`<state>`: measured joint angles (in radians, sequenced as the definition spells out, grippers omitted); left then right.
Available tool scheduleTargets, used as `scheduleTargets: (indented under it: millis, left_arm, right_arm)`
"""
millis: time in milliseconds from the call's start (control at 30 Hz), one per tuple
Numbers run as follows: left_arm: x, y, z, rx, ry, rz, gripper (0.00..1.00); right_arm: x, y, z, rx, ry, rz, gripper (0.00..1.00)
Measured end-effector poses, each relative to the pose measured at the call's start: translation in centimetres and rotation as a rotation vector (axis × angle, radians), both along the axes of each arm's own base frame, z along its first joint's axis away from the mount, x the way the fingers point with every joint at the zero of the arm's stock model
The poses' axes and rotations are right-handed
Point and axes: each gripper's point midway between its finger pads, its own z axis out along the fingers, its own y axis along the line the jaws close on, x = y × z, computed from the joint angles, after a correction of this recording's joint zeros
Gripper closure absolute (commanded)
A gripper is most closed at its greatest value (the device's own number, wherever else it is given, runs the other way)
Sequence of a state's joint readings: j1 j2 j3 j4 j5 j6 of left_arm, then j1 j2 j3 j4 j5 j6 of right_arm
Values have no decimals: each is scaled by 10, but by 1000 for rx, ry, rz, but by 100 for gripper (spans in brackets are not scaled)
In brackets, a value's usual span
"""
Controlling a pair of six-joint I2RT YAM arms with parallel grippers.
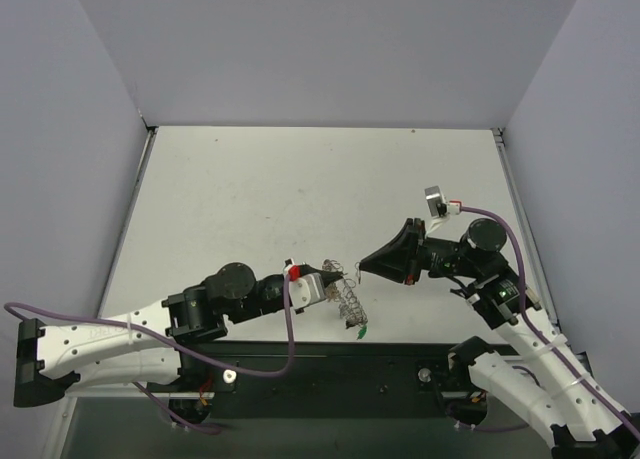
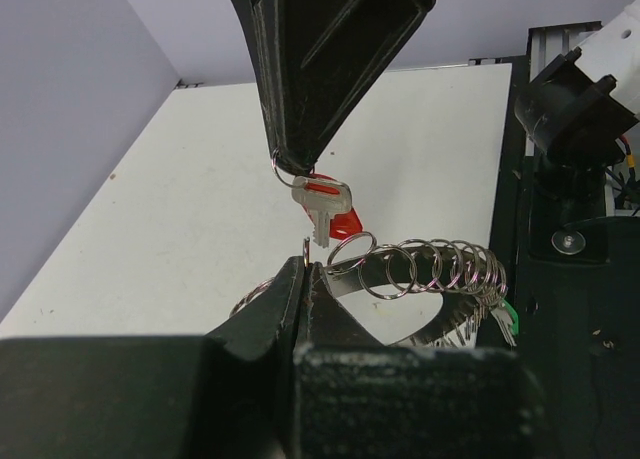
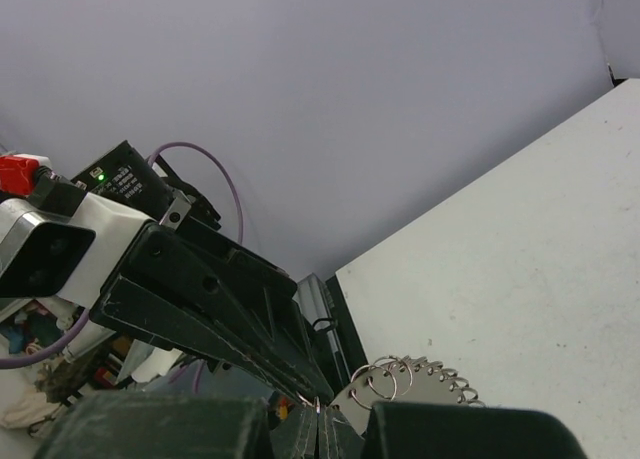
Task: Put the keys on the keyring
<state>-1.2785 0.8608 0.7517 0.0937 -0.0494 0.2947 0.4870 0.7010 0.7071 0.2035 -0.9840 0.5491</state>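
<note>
Two tight pinches: left hand (image 2: 305,271) clamps the stiff, light keyring (image 2: 430,269), right hand (image 2: 292,164) nips the likely slippery red key (image 2: 322,207) by its loop (image 2: 282,171).

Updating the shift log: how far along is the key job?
Done: a green key appears to hang already from the keyring. In hand: the left gripper is shut on the keyring; the right gripper pinches the small ring of the red key just above a loop. Left: threading that key; no loose keys show.
</note>
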Motion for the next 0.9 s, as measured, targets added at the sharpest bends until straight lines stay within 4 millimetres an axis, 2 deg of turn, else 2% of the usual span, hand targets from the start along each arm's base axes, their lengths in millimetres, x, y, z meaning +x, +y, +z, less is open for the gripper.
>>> scheduleTargets:
  millis: [900]
  left_arm:
    - [6, -5, -13, 21, 55, 3, 100]
  right_arm:
    - [-7, 19, -19, -49, -2, 53, 100]
